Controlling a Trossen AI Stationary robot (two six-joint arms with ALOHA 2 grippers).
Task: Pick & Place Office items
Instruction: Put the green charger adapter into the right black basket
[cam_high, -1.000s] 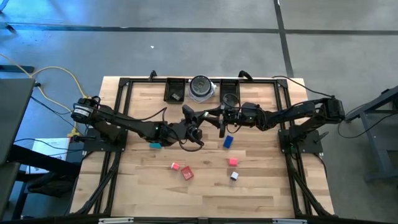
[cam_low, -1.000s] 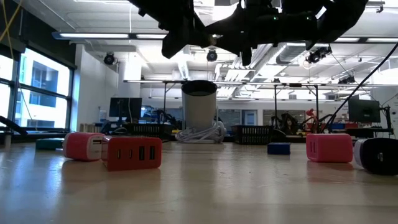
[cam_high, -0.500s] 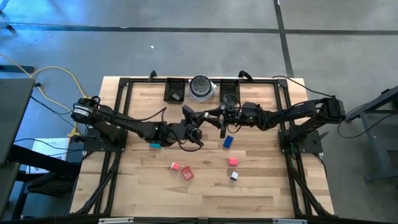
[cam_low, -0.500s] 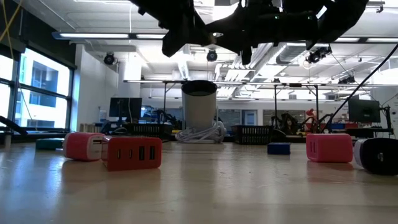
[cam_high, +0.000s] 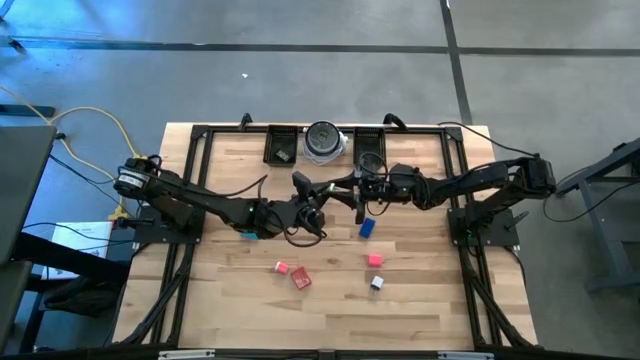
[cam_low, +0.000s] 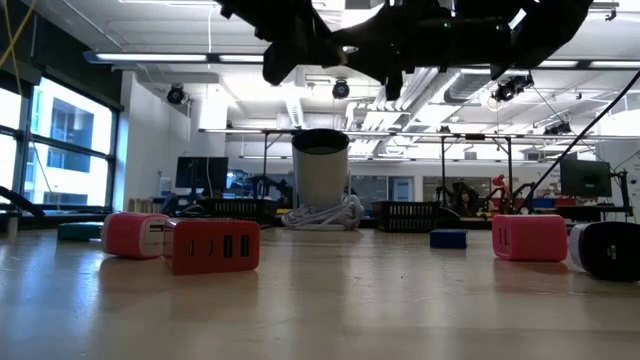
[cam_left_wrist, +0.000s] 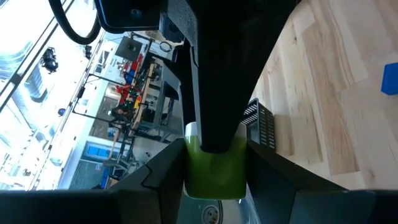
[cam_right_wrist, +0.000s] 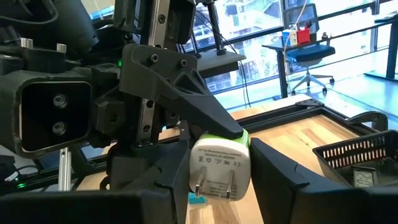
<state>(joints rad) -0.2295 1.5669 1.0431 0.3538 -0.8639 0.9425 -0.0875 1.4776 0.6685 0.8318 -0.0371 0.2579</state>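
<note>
A green-and-white plug block (cam_right_wrist: 219, 167) hangs in mid-air over the table's middle, with both grippers on it. My right gripper (cam_right_wrist: 221, 180) comes from the table's right side and my left gripper (cam_left_wrist: 214, 186) from the left. They meet above the board (cam_high: 326, 193) and show dark at the top of the low view (cam_low: 340, 45). On the table lie a teal piece (cam_high: 249, 233), a blue one (cam_high: 367, 227), two pink ones (cam_high: 375, 259) (cam_high: 282, 267), a red one (cam_high: 301, 279) and a black-white one (cam_high: 377, 283). My left gripper has the block's green end (cam_left_wrist: 214, 177) between its two fingers, coming about level from the table's left. One of its fingers (cam_right_wrist: 193, 112) lies over the green end. The block is clear of the table. My right gripper pinches the block's white body by its two sides (cam_right_wrist: 194, 174) between its two fingers, level, from the table's right. The pronged face (cam_right_wrist: 214, 180) points back at its wrist. One of its fingers (cam_left_wrist: 214, 93) crosses the block's face in the left wrist view.
Two black trays (cam_high: 281, 145) (cam_high: 370, 150) and a tall, round white-grey canister (cam_high: 323, 140) stand along the far edge. A black frame (cam_high: 190, 190) rings the board. Bare wood lies between the loose pieces and the near edge.
</note>
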